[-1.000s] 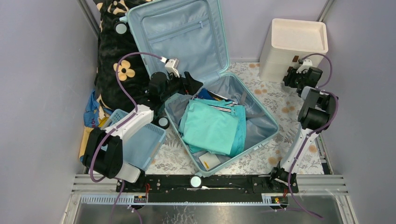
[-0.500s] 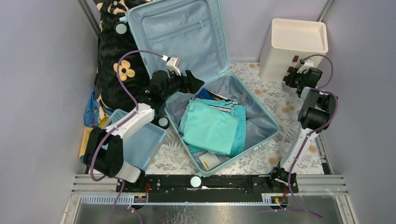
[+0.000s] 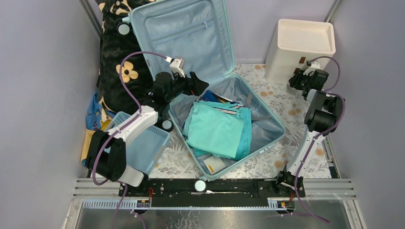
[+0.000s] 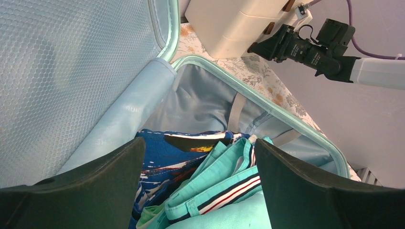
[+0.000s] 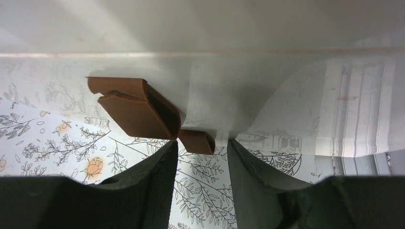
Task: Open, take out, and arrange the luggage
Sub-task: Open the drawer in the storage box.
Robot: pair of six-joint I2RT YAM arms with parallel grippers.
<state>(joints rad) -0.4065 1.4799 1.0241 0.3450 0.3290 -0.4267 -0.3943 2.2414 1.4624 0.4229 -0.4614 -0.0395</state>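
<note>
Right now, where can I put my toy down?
On the bare flowery table between the luggage and the cream drawer unit, or the strip along the luggage's near side. The left side is crowded: blue basket, dark blanket, left arm.

The pale aqua hard-shell luggage lies open, its lid standing upright behind the packed base.

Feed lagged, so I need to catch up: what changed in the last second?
Little. The left tool edged slightly toward the suitcase lid, open above the clothes, holding nothing. The right tool closed slightly by the drawer unit, still part open at a brown handle. Suitcase, clothes and basket stayed put.
</note>
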